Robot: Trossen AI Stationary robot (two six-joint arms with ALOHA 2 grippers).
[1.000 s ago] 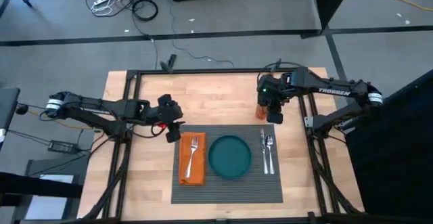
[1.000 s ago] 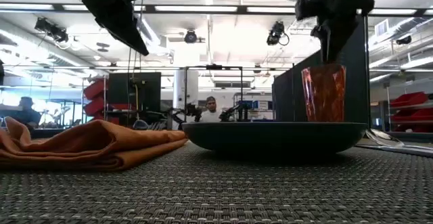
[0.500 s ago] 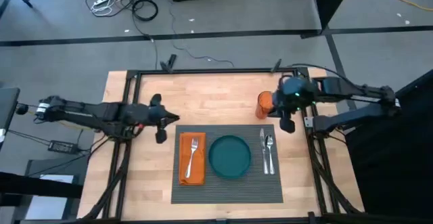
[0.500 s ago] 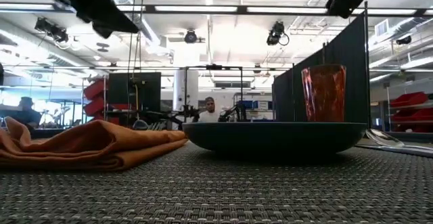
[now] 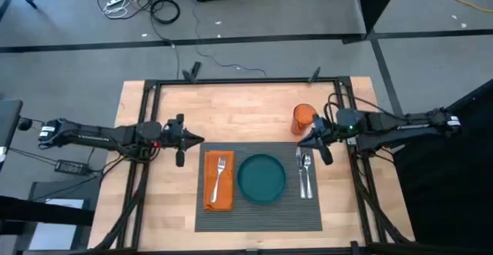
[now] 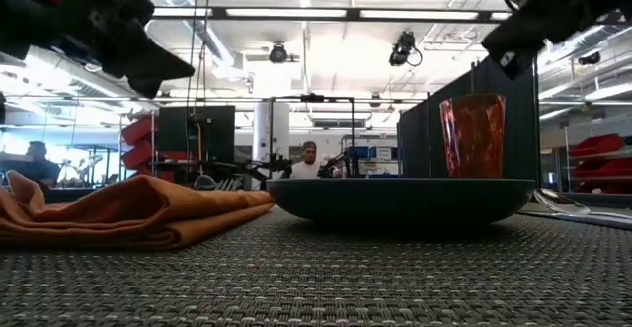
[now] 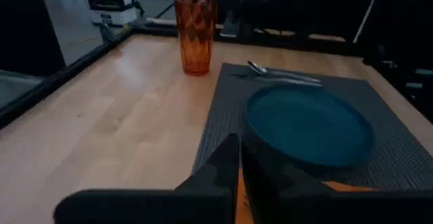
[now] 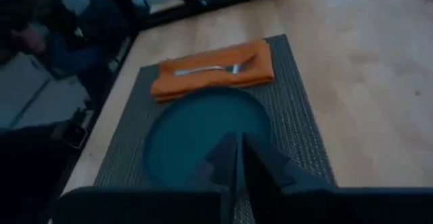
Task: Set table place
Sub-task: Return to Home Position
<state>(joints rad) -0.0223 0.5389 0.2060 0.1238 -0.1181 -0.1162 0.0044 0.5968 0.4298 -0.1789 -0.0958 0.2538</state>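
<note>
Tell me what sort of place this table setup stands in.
Probably a robotics lab: loose black cables and a white power strip lie on the grey floor, and red storage bins and long ceiling strip lights show behind.

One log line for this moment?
left pincer shut, left of placemat | right pincer shut, by cup | placemat holds napkin, fork, plate, cutlery | cup upright on table

**Robotics lab in an open industrial hall**

A black-framed table [image 5: 231, 109] is set on a grey floor [image 5: 308, 16] marked with dark tape, where cables [image 5: 164, 10] and a power strip [image 5: 115, 2] are strewn. Beyond it, strip lights [image 6: 296, 13], ceiling-hung lamps [image 6: 281, 53], red bins [image 6: 138, 134], a dark partition [image 6: 509, 110] and a person [image 6: 309, 159] among equipment are seen.
</note>
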